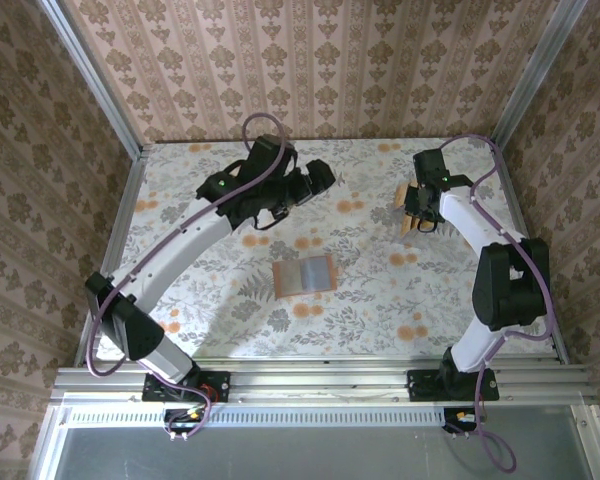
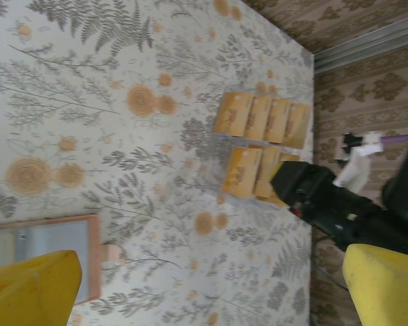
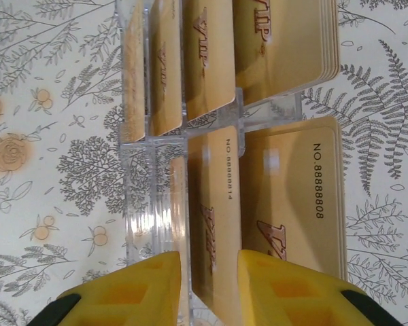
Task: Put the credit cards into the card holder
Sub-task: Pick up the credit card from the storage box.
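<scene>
Above the floral table [image 1: 380,300] the left gripper [image 2: 211,272] has its fingers spread wide and holds nothing. The right gripper [image 3: 209,261] has its fingers narrowed astride one of the credit cards [image 3: 214,224]; I cannot tell whether they pinch it. One card holder [image 1: 304,276] lies open at mid-table, well apart from the one clear rack [image 3: 149,204] at the far right, where cards stand in two rows, four in one.

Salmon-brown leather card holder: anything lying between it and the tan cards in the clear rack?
Nothing visible: only bare floral tablecloth separates the open card holder from the cards in their rack.
</scene>
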Robot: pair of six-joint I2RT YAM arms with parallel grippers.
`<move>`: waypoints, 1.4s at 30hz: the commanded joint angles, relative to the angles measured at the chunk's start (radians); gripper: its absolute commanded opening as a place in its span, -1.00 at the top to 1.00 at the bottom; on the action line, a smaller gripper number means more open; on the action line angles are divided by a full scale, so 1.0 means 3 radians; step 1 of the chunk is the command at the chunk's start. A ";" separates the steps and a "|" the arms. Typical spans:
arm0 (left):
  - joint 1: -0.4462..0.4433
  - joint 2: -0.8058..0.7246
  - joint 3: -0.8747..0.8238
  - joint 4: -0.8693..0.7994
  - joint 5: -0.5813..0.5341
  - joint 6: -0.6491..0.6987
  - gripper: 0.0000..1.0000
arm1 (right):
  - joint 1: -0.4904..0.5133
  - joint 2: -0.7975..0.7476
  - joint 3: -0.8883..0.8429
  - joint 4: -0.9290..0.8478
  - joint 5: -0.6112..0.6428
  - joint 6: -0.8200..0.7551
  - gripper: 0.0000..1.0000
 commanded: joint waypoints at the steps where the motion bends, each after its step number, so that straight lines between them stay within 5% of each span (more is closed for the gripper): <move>1: -0.0055 0.0120 0.0250 -0.0285 0.0034 -0.0221 -1.00 | -0.0027 0.0059 0.0063 -0.0086 0.0134 -0.0039 0.41; 21: -0.0221 0.0323 0.0744 -0.0157 0.0179 -0.0356 -1.00 | 0.0081 -0.0173 0.0012 -0.0077 -0.0047 -0.0017 0.42; 42: -0.0230 0.0305 0.0733 0.0060 0.0268 -0.0379 -1.00 | 0.0177 0.0390 0.0243 -0.0167 0.0120 -0.0034 0.43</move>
